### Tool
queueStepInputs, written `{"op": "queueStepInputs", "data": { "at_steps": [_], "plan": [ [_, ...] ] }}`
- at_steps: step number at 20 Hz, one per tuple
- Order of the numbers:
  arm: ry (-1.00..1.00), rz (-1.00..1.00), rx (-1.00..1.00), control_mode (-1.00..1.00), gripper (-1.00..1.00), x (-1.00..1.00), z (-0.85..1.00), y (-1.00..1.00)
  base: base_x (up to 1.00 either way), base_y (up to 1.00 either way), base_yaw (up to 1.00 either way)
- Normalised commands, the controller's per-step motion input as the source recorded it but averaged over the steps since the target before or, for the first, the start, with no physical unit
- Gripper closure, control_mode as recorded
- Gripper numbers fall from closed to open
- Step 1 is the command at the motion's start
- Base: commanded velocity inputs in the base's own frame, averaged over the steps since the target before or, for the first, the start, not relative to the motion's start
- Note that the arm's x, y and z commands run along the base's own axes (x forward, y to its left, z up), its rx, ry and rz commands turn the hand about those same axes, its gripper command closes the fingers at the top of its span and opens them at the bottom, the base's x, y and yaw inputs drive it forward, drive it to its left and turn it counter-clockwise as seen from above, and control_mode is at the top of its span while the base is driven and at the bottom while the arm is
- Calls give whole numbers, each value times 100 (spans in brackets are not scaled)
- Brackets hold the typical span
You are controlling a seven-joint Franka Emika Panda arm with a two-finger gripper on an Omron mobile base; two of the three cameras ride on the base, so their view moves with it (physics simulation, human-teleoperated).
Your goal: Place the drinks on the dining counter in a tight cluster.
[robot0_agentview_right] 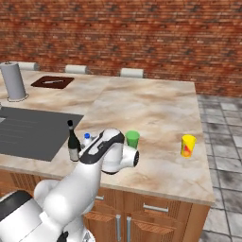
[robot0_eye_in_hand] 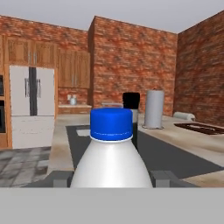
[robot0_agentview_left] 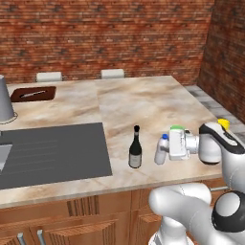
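The pincer (robot0_eye_in_hand: pixel 112 178) grips the water bottle (robot0_agentview_left: pixel 161 150); keep it upright, set it beside the wine bottle (robot0_agentview_left: pixel 135 149) near the counter's (robot0_agentview_left: pixel 143 103) front edge.

On the table (robot0_agentview_left: pixel 143 103), the wine bottle (robot0_agentview_left: pixel 135 148) stands near the front edge, just right of the sink's drainboard (robot0_agentview_left: pixel 52 153). The water bottle (robot0_agentview_left: pixel 161 149) stands just right of the wine bottle, between the fingers (robot0_eye_in_hand: pixel 161 178). Farther right come the green cup (robot0_agentview_right: pixel 133 139), then the yellow cup (robot0_agentview_right: pixel 188 145), well apart. Far behind and left of the wine bottle, beyond the drainboard, stands a paper towel roll.
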Motion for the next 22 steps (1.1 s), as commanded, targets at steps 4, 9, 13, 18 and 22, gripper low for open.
{"op": "queueStepInputs", "data": {
  "at_steps": [4,9,13,18,22],
  "plan": [
    [3,2,0,-100,100,26,-17,12,0,0,0],
    [3,9,0,-100,100,24,-17,0,0,0,0],
    [1,11,0,-100,100,17,-18,0,0,0,0],
    [0,9,0,-100,100,14,-15,0,0,0,0],
    [0,4,0,-100,100,16,-7,1,0,0,0]
  ]
}}
